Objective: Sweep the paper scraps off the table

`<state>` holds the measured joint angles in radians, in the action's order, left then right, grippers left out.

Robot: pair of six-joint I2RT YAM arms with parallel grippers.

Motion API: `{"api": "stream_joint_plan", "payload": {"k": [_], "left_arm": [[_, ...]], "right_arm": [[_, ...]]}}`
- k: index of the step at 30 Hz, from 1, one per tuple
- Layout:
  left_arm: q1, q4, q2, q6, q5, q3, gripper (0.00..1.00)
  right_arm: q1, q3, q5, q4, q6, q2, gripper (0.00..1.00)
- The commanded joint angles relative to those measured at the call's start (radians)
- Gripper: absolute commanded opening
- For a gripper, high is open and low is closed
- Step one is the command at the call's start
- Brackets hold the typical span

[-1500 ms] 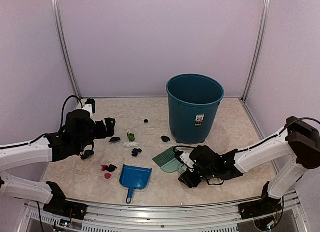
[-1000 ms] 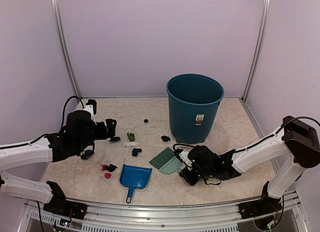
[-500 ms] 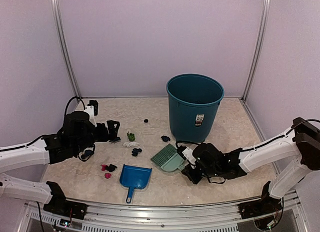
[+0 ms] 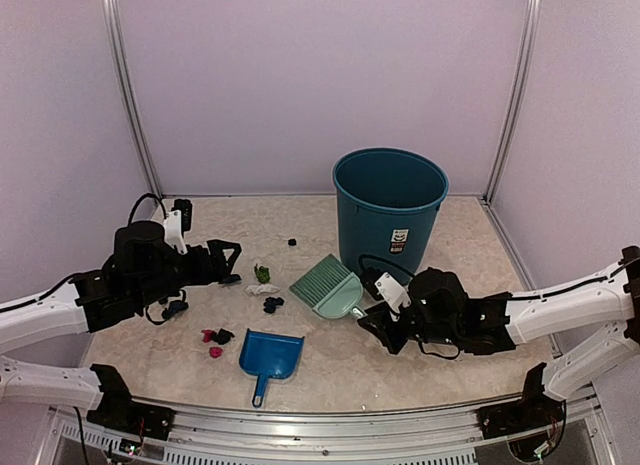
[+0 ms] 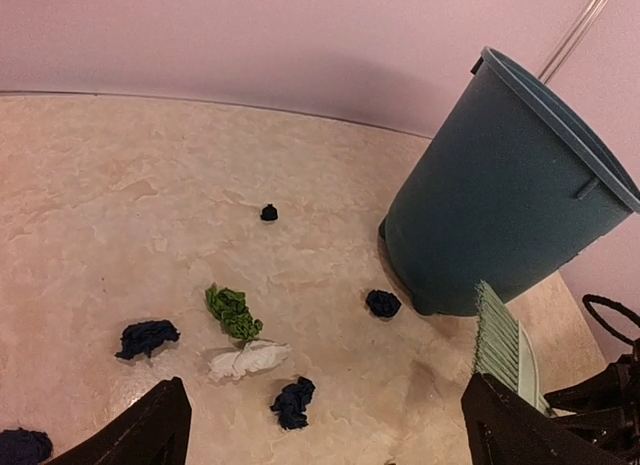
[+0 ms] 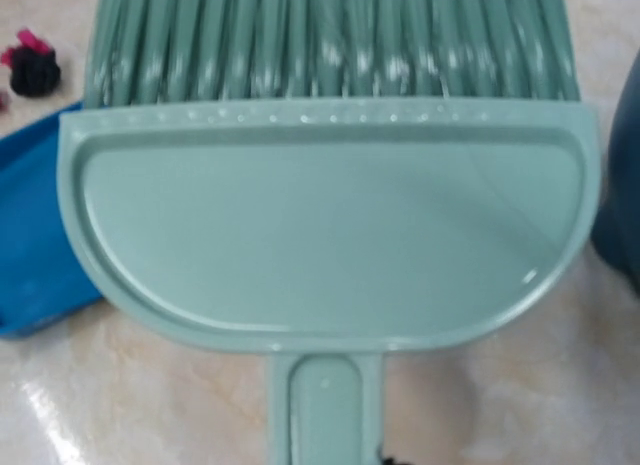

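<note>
On the beige surface [image 4: 470,235] a teal bin [image 4: 390,215] is set at the back. Beside it, the pale green brush [image 4: 328,285] is grasped by its handle in the right jaws. A blue dustpan [image 4: 272,353] is laid nearer. The paper scraps [image 4: 272,304] are scattered on the surface left of the brush, near the left jaws, which are spread wide and empty.

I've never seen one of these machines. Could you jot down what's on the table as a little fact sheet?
Left gripper: open, empty, above the table
Right gripper: shut on the pale green plastic hand brush
Blue plastic dustpan: lying on the beige marbled table, untouched
Crumpled paper scraps: scattered left of the tall teal plastic bin, unswept
</note>
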<state>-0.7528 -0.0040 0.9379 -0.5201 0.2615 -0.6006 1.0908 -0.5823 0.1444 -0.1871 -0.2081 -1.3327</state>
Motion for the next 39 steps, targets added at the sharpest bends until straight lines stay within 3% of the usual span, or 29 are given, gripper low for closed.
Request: {"api": "stream_joint_plan", "payload": {"k": [1, 13, 21, 26, 33, 39], "left_arm": [[-0.006, -0.048, -0.016, -0.046, -0.104, -0.028, 0.94], [-0.005, -0.004, -0.013, -0.129, -0.469, -0.046, 0.94], [-0.003, 0.087, 0.044, -0.181, -0.61, -0.058, 0.94], [-0.003, 0.121, 0.099, -0.199, -0.619, -0.067, 0.93], [-0.005, 0.238, 0.202, -0.225, -0.667, -0.084, 0.8], [-0.008, 0.31, 0.277, -0.241, -0.702, -0.108, 0.61]], "right_arm": [[0.007, 0.032, 0.022, -0.125, 0.038, 0.045, 0.0], [0.009, 0.007, 0.036, -0.309, 0.126, 0.017, 0.0], [0.008, -0.046, 0.051, -0.385, 0.189, -0.051, 0.0], [0.009, -0.067, 0.035, -0.41, 0.197, -0.081, 0.0], [0.009, -0.107, 0.0, -0.419, 0.198, -0.126, 0.0], [0.01, -0.14, -0.018, -0.422, 0.191, -0.155, 0.0]]}}
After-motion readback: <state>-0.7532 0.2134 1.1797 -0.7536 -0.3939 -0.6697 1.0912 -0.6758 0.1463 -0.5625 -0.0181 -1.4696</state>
